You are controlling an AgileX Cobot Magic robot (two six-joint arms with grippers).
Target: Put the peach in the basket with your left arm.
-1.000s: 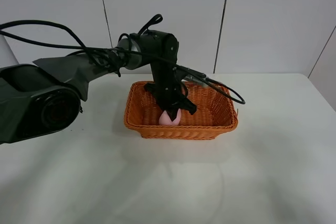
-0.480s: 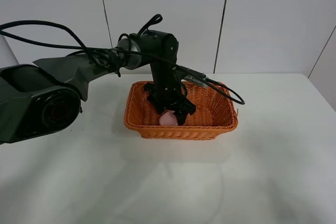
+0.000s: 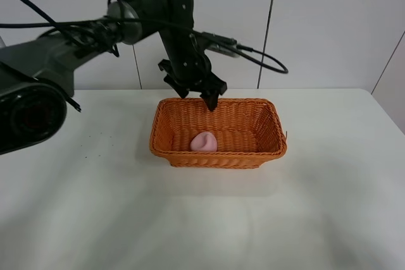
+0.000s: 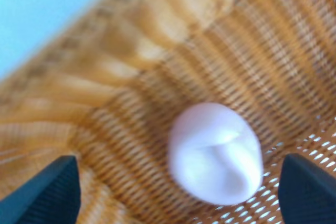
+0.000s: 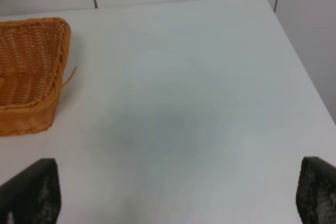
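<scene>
one pale pink peach lies on the woven floor of the orange basket. in the high view it is close to the near wall and a little left of the basket's middle, touching only wicker. the left gripper hangs above the basket's far rim, well clear of the fruit, at the end of the black left arm, which reaches in from the left with cables trailing. its jaws stand spread wide: in the left wrist view the two dark fingers show far apart, with the peach lying between them farther down and touching neither. the right gripper is likewise parted, its tips far apart over the white table, with one corner of the basket in sight. the basket stands on that table, in front of a pale panelled wall.
</scene>
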